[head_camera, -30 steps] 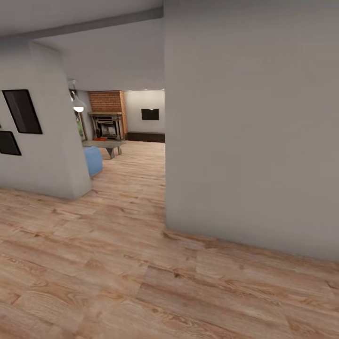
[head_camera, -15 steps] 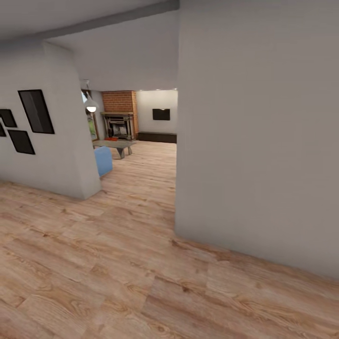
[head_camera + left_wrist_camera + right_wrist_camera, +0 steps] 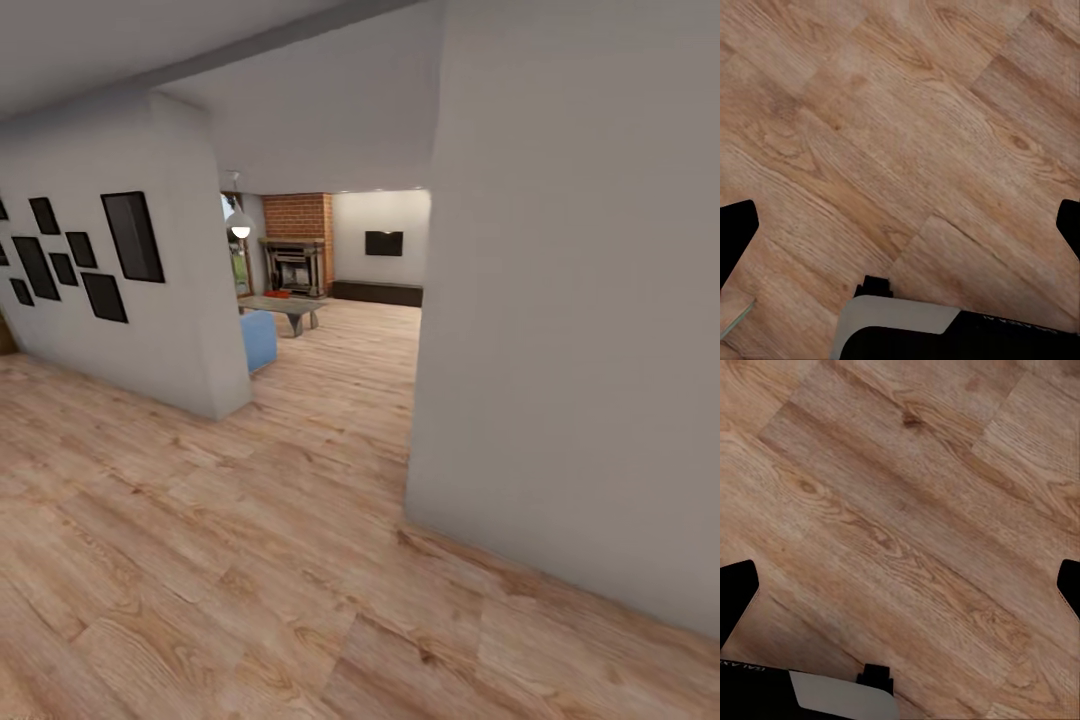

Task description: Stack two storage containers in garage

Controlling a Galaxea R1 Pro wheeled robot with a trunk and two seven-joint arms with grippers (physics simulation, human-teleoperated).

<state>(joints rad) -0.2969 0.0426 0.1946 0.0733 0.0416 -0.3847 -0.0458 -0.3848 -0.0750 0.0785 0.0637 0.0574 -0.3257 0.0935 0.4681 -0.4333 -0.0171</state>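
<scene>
Rust-red storage container (image 3: 275,295) by far fireplace (image 3: 297,267)

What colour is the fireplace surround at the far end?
Red-orange brick fireplace surround above a dark firebox, seen best in the head view.

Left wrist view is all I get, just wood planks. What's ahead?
Observer: Head view shows a gap between a wall with black frames and a plain grey wall. It opens into a room with a brick fireplace.
Operator: Any red boxes?
Observer: A small red-orange patch by the low table there; too small to tell what it is.
Operator: Right arm carrying anything?
Observer: No. The right jaws are wide open over bare wood floor.
</scene>
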